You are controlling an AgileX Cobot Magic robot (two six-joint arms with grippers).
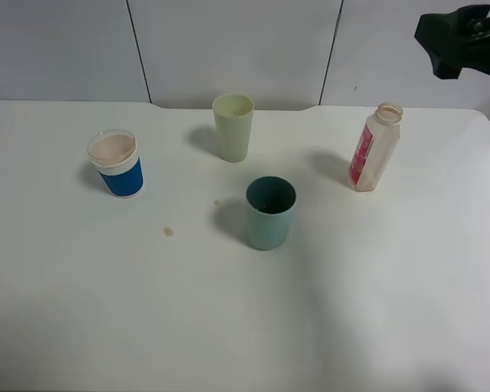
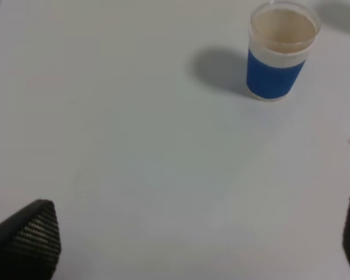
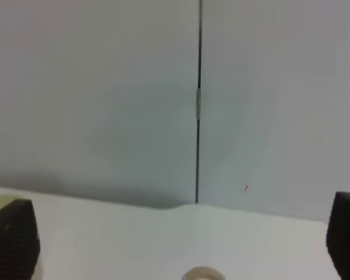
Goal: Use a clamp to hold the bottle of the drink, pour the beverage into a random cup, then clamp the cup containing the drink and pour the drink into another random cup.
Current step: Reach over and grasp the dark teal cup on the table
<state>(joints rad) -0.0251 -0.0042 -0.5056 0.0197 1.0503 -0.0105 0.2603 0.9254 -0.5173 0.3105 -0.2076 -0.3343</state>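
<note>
On the big white table (image 1: 392,318) the bottle of the drink (image 1: 374,149) stands alone on the right, and the teal cup (image 1: 270,213), yellow-green cup (image 1: 233,127) and blue cup (image 1: 117,165) stand apart to its left. I think all the pouring is done, as the blue cup looks brown inside. The right clamp (image 3: 178,239) hangs in the air by the bottle and the left clamp (image 2: 195,233) by the blue cup, both spread wide, holding nothing.
</note>
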